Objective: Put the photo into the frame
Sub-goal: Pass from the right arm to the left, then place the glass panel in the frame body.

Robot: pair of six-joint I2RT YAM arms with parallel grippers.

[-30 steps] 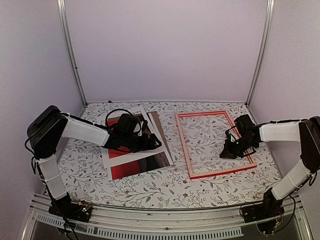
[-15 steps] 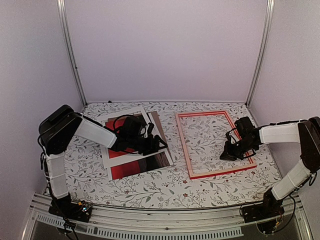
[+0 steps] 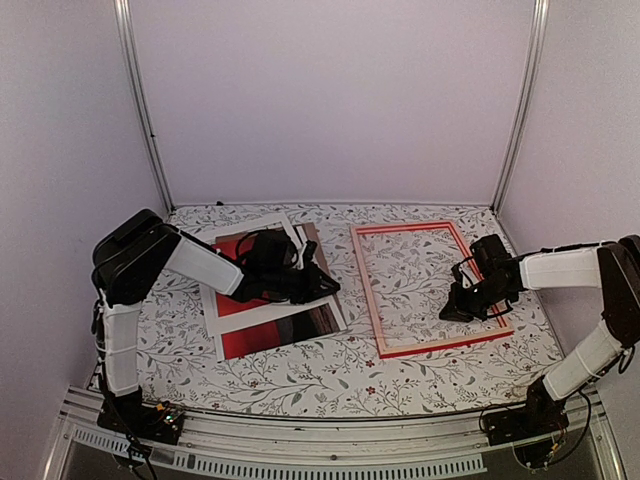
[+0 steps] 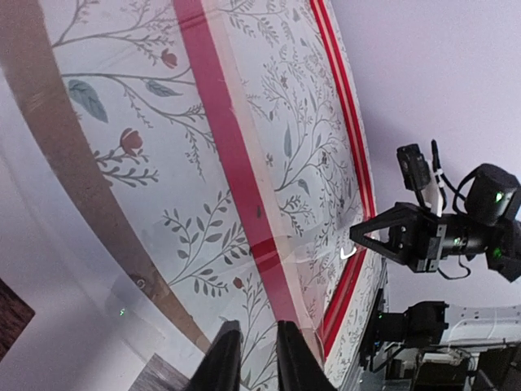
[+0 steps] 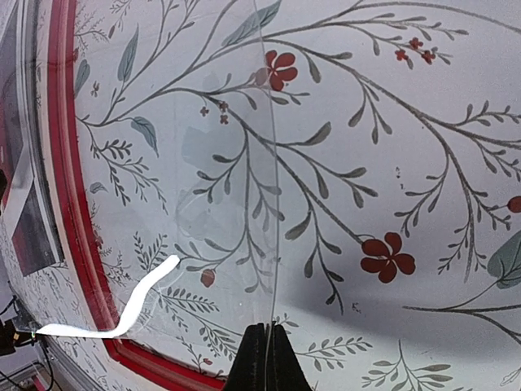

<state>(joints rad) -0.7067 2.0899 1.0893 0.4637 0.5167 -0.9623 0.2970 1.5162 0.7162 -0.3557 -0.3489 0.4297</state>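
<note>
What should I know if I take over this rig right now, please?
Left gripper: fingers slightly apart, nothing seen between them, low by the rail of the frame nearest the photo.
Right gripper: shut on the edge of a clear sheet over the frame's opening.
The photo lies on the table beside the frame, outside it. The frame lies flat, with the tablecloth showing through.
Done: nothing placed yet.
Left: get the photo into the frame.
</note>
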